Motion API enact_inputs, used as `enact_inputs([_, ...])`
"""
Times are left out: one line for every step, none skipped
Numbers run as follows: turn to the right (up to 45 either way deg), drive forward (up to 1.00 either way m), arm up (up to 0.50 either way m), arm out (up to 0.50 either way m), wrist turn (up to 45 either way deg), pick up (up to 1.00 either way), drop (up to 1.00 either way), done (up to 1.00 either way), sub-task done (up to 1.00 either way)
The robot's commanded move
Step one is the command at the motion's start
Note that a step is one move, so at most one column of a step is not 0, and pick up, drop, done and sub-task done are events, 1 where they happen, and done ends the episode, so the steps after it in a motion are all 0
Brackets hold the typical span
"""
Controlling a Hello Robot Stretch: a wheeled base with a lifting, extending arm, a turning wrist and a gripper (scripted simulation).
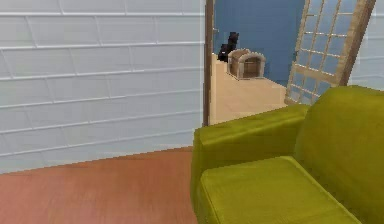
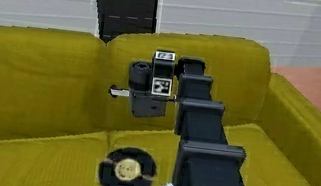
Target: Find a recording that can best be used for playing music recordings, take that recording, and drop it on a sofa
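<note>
Record [image 2: 127, 170]: a black disc with a pale centre label, lying flat and face up on the seat cushion of the yellow-green sofa [image 2: 30, 76], just left of the arm [image 2: 207, 152]. Being round, it has no long axis and points no particular way. Gripper [image 2: 120, 92]: seen against the sofa's backrest; whether it holds anything cannot be told. Forward view: white wall [image 1: 100, 80] and a chest [image 1: 246, 64] beyond a doorway.

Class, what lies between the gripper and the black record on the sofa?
In the arm side view, only bare upholstery of the yellow-green sofa lies between the gripper and the record.
</note>
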Motion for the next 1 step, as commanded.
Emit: enact_inputs([0.0,0.0,0.0,-0.1,0.0,0.0,0.0,0.0,0.0])
